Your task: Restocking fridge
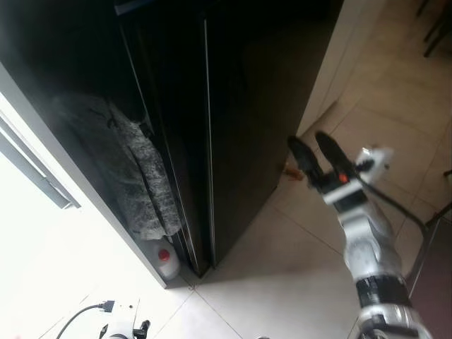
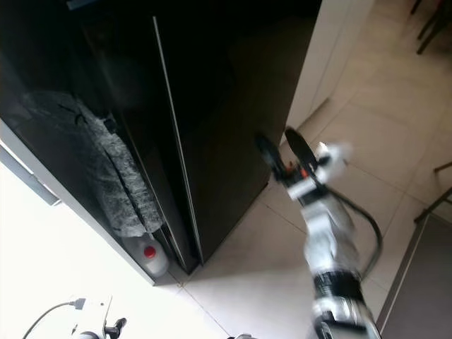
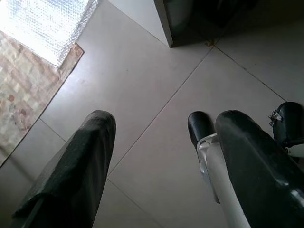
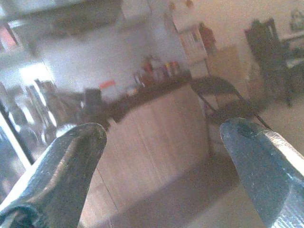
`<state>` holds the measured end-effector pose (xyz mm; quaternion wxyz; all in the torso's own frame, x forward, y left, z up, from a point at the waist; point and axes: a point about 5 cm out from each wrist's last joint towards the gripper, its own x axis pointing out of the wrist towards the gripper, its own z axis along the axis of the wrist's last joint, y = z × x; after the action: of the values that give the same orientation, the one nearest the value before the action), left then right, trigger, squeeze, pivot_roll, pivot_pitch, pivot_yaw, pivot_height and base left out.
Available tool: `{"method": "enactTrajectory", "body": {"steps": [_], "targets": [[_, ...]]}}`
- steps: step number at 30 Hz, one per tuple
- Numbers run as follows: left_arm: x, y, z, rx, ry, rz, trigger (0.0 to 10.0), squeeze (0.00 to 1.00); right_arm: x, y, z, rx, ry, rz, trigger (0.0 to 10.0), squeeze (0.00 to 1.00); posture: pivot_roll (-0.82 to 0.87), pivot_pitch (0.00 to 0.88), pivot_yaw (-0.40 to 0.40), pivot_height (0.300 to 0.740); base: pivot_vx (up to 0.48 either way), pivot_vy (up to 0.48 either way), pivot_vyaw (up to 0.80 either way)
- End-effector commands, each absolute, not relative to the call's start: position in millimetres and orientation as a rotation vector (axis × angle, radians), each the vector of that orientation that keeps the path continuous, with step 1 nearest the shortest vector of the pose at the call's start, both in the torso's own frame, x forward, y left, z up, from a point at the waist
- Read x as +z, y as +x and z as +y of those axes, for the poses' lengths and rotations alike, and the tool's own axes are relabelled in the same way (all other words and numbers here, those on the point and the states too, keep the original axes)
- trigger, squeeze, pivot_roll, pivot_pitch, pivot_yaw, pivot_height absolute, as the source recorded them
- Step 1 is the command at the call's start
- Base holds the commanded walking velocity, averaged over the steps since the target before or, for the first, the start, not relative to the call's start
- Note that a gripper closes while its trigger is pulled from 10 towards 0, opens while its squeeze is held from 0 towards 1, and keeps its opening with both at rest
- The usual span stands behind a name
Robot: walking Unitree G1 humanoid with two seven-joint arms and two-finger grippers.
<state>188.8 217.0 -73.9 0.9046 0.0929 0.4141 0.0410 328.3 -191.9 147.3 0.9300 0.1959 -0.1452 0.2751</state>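
Observation:
A tall black fridge (image 1: 240,120) stands ahead with its doors closed; a thin vertical seam runs down its front. My right gripper (image 1: 313,152) is raised in front of the fridge's right corner, open, with nothing between its two black fingers (image 4: 71,161). My left gripper (image 3: 161,156) hangs low over the tiled floor, open and empty.
A grey speckled cloth (image 1: 134,176) hangs in the dark gap left of the fridge, with a clear jug with a red cap (image 1: 165,258) on the floor below it. A cream cabinet (image 1: 339,56) stands right of the fridge. A dark chair frame (image 1: 424,233) is at the right edge.

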Motion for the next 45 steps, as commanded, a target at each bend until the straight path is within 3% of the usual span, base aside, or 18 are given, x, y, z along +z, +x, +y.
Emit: {"method": "enactTrajectory", "body": {"steps": [1,5,10,13,16,20,27,37,45], "targets": [[-78,180,218,0.077,0.198,0.889,10.0,0.00,141,324,-195,0.563,0.385,-0.260,10.0,0.00,-0.18,0.135,-0.002,0.740,0.000,0.000,0.00],[-78,181,218,0.064,0.205,0.888,10.0,0.00,115,312,-200,0.593,0.333,-0.119,10.0,0.00,-0.18,0.125,0.001,0.740,0.000,0.000,0.00],[-79,179,217,0.062,0.198,0.895,10.0,0.00,55,307,-226,0.231,0.243,0.175,10.0,0.00,-0.17,0.123,-0.002,0.740,0.000,0.000,0.00],[-81,174,219,0.094,0.170,0.915,10.0,0.00,-8,268,-219,0.074,0.250,0.467,10.0,0.00,-0.16,0.136,-0.008,0.740,0.000,0.000,0.00],[-82,171,222,0.113,0.165,0.925,10.0,0.00,-43,234,-203,0.059,0.290,0.643,10.0,0.00,-0.15,0.151,-0.015,0.740,0.000,0.000,0.00],[-83,171,220,0.114,0.178,0.933,10.0,0.00,-83,176,-192,0.069,0.143,0.940,10.0,0.00,-0.14,0.177,-0.025,0.740,0.000,0.000,0.00],[-83,171,219,0.109,0.179,0.928,10.0,0.00,-98,141,-181,0.009,0.193,0.968,10.0,0.00,-0.15,0.193,-0.018,0.740,0.000,0.000,0.00],[-82,172,221,0.112,0.189,0.928,10.0,0.00,-97,152,-146,0.041,0.145,0.939,10.0,0.00,-0.15,0.191,-0.017,0.740,0.000,0.000,0.00],[-83,169,222,0.115,0.182,0.935,10.0,0.00,-95,157,-158,0.024,0.143,0.936,10.0,0.00,-0.15,0.193,-0.015,0.740,0.000,0.000,0.76]]}}
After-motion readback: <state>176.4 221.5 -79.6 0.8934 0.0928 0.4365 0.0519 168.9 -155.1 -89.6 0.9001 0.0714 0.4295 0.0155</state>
